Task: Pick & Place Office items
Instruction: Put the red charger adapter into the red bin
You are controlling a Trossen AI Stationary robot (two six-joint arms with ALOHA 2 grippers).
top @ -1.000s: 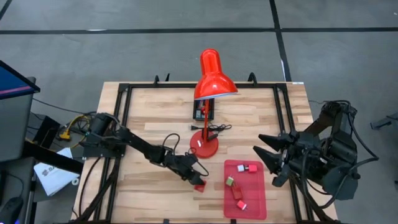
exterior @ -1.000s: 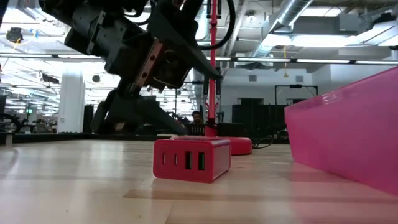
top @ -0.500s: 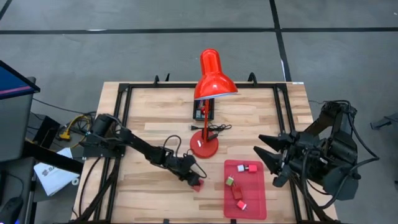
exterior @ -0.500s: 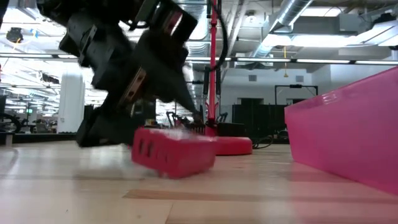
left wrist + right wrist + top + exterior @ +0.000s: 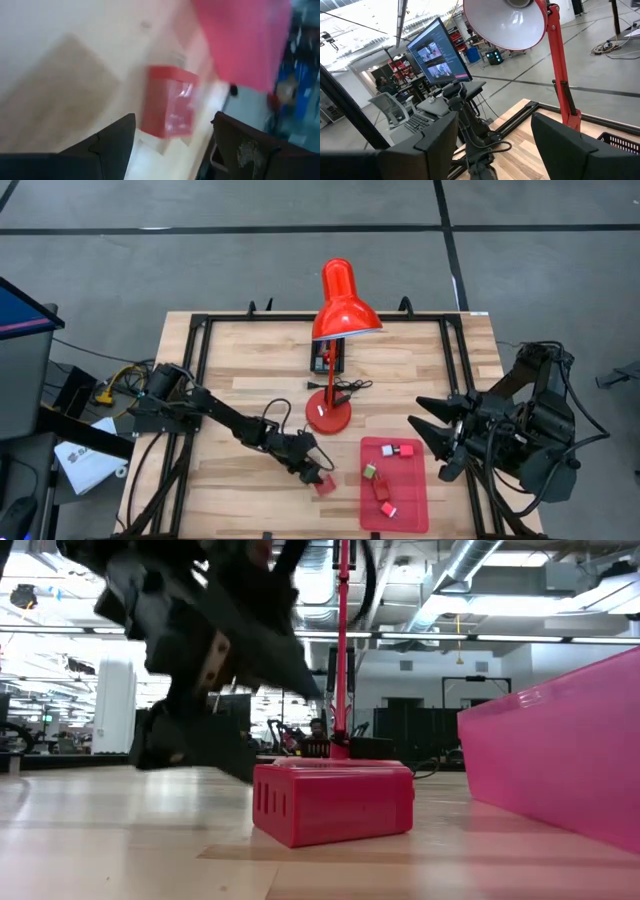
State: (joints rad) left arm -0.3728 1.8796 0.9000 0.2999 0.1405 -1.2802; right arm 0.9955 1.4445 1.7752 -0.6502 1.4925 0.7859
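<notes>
Since the earlier frames the small red plastic block with slotted ends (image 5: 332, 802) has shifted toward the flat red rectangular tray (image 5: 416, 502) and turned, so that a plainer side now faces the low camera. It lies flat on the pale wooden tabletop (image 5: 240, 490), just beside the tray's near-left edge but still outside it.

The left gripper (image 5: 308, 465) hangs directly behind the block, tilted down toward it. In the left wrist view its two dark fingers (image 5: 111, 142) stand apart on either side of the block (image 5: 168, 102) without clasping it; the jaws are wide and carry nothing. The block appears free on the wood, pushed rather than lifted.

Inside the tray lie several small pieces: a red and a white one toward the far end (image 5: 399, 449), a green one (image 5: 369, 471), and further red pieces nearer the front (image 5: 383, 493). These count as already placed.

The right gripper (image 5: 432, 438) waits beside the tray's right edge, its jaws spread and empty.

Farther back stands the tall red desk lamp (image 5: 338, 310), and behind its base a dark rectangular holder (image 5: 327, 358).

Progress, as judged: most visible items are in the tray; the block remains to be grasped, lifted over the rim and released.
</notes>
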